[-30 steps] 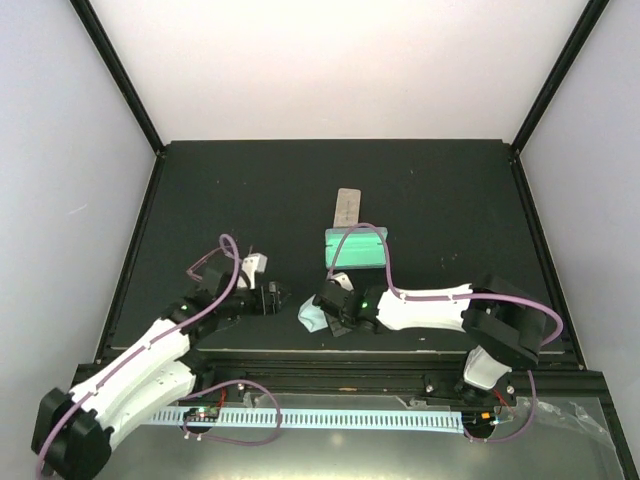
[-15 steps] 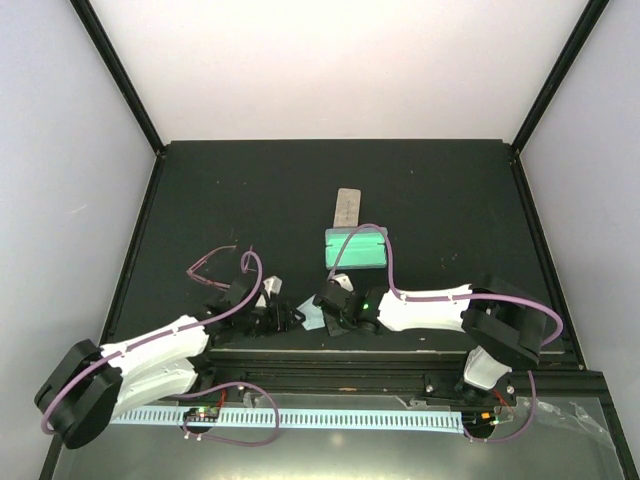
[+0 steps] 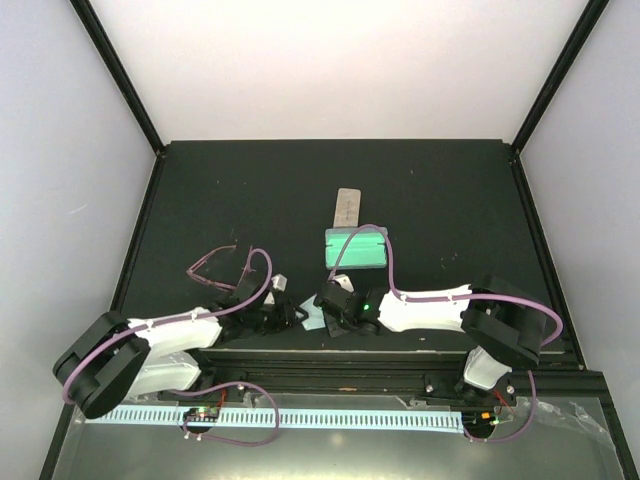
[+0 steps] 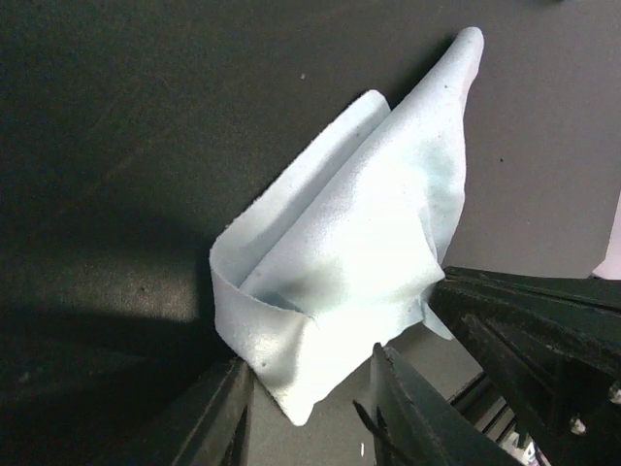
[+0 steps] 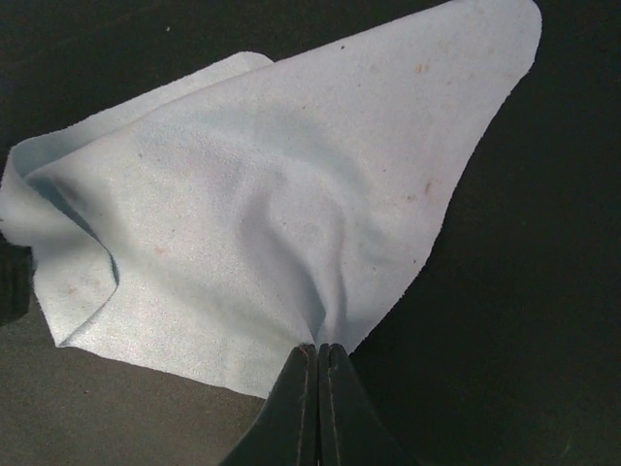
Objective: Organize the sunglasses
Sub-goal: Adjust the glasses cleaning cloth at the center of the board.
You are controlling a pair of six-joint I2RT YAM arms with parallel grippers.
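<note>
The reddish-pink wire-framed sunglasses (image 3: 213, 262) lie on the dark mat at the left, apart from both grippers. The black pair is out of view. Near the front edge a light blue cloth (image 3: 314, 319) sits between the two grippers. My right gripper (image 5: 318, 349) is shut on one edge of the cloth (image 5: 272, 204), which puckers at the fingertips. My left gripper (image 4: 310, 388) straddles the opposite folded corner of the cloth (image 4: 359, 262), jaws still apart and not pressing it. From above, the left gripper (image 3: 293, 316) and right gripper (image 3: 326, 318) nearly meet.
A green rectangular case (image 3: 356, 247) lies just behind the right gripper, with a beige-grey oblong case (image 3: 347, 207) beyond it. The black front rail (image 3: 340, 355) runs close below both grippers. Black frame posts edge the mat on both sides.
My left arm has swung right from beside the pink sunglasses to the cloth, and its jaws have narrowed around the cloth's corner. The right gripper has stayed shut on the cloth.
</note>
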